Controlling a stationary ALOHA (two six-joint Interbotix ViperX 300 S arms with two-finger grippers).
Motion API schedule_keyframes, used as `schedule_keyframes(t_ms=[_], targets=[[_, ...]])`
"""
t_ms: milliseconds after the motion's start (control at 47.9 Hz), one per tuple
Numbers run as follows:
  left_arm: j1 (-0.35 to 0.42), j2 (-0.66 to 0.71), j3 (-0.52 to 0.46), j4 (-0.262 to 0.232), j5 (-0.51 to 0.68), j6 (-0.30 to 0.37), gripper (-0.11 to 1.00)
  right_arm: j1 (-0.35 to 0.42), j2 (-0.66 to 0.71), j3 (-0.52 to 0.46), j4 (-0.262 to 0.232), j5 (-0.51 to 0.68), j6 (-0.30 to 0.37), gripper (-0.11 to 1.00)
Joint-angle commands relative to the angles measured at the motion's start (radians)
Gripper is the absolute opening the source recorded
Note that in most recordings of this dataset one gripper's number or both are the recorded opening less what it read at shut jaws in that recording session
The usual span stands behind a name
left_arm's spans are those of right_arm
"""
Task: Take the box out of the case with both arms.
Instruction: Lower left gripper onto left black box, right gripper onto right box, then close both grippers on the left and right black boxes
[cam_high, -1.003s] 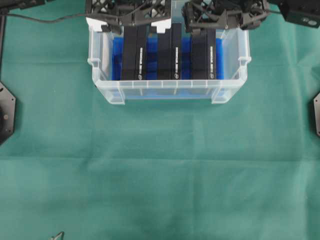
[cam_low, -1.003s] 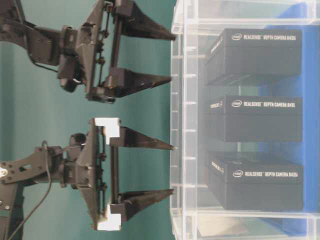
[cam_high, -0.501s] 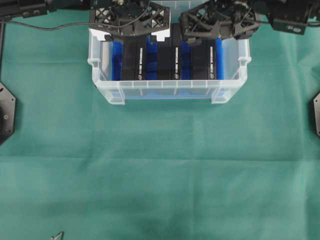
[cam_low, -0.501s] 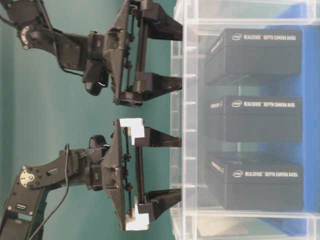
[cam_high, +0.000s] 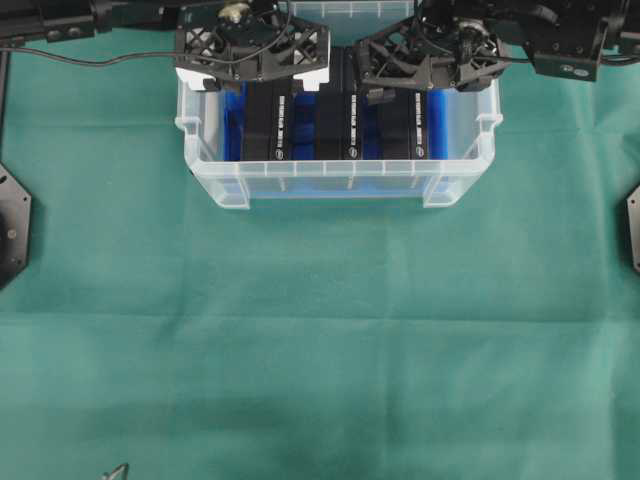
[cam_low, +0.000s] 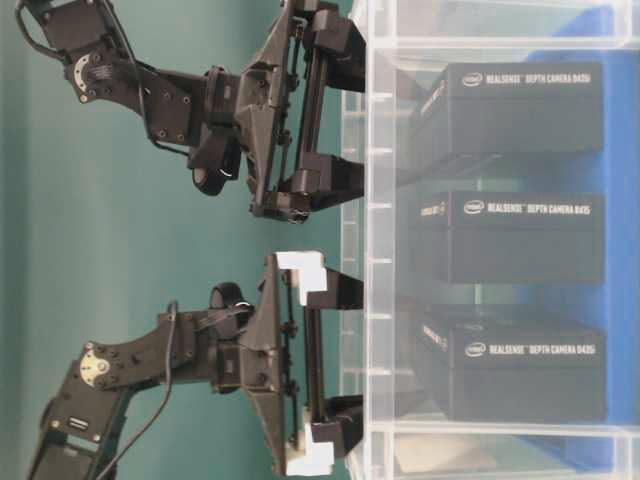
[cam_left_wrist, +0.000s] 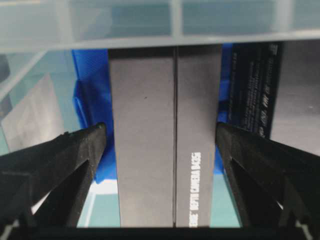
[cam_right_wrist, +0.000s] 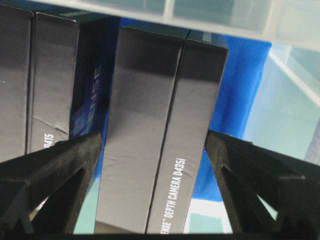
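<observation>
Green cloth covers your tabletop; three black RealSense camera boxes stand in the clear case. Your left tool and right tool, both spread wide, each straddle an outer box. Next: lower, clench, lift straight up.

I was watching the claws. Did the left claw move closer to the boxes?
Yes. The left gripper moved down over the case's back rim, toward the boxes.
</observation>
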Motion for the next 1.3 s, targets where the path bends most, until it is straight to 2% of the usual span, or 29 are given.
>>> schedule_keyframes(t_ms=[0, 543, 752, 1003, 1107, 1233, 1275], targets=[[0.005, -0.014, 0.002, 0.003, -0.005, 0.003, 0.92, -0.005, -0.003, 0.009, 0.0, 0.003, -0.003, 0.97], [-0.008, -0.012, 0.031, 0.0, 0.012, 0.012, 0.92, 0.005, 0.003, 0.028, 0.014, 0.008, 0.023, 0.97], [-0.008, -0.012, 0.029, -0.003, 0.015, 0.012, 0.89, 0.005, 0.003, 0.028, 0.032, 0.008, 0.023, 0.97], [-0.009, -0.012, 0.029, -0.012, 0.02, 0.012, 0.85, 0.012, 0.003, 0.029, 0.031, 0.029, 0.037, 0.96], [-0.014, -0.012, 0.031, -0.023, 0.026, 0.014, 0.82, 0.018, 0.003, 0.034, 0.012, 0.032, 0.043, 0.9], [-0.018, -0.014, 0.031, -0.025, 0.018, 0.012, 0.74, 0.025, 0.002, 0.034, 0.002, 0.009, 0.043, 0.65], [-0.023, -0.012, 0.029, -0.025, 0.014, 0.011, 0.69, 0.028, 0.002, 0.034, 0.002, -0.008, 0.043, 0.65]])
